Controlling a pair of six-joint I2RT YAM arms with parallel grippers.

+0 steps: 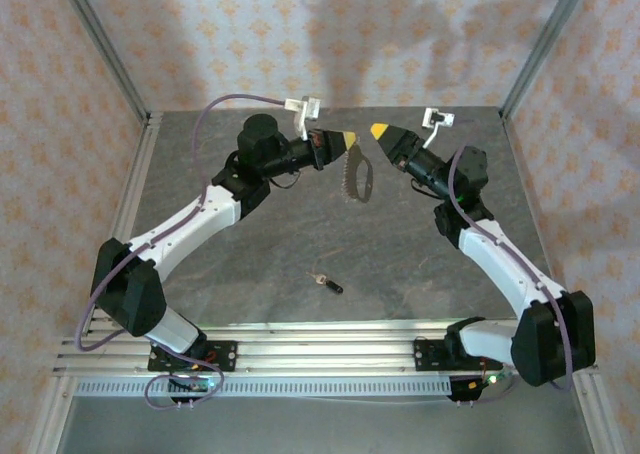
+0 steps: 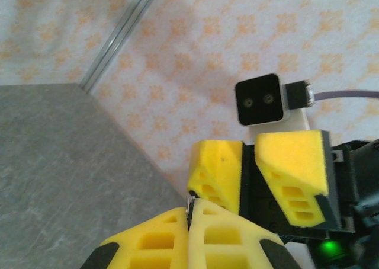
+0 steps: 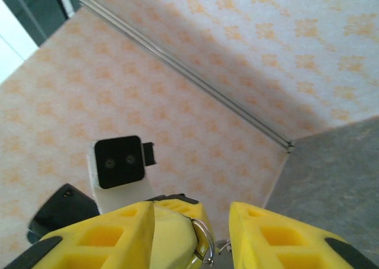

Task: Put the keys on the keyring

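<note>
The key, black-headed with a short pale blade, lies flat on the grey table near the front middle. My left gripper is raised at the back and shut on the keyring. The keyring's tan bumpy loop hangs down from the tips. Its thin metal ring shows at the tips in the right wrist view. My right gripper faces the left one tip to tip. It is open, its jaws still short of the left fingertip and the ring, with a gap left between.
Patterned walls and metal corner posts close in the table at the back and sides. An aluminium rail runs along the front edge by the arm bases. Each wrist camera faces the other.
</note>
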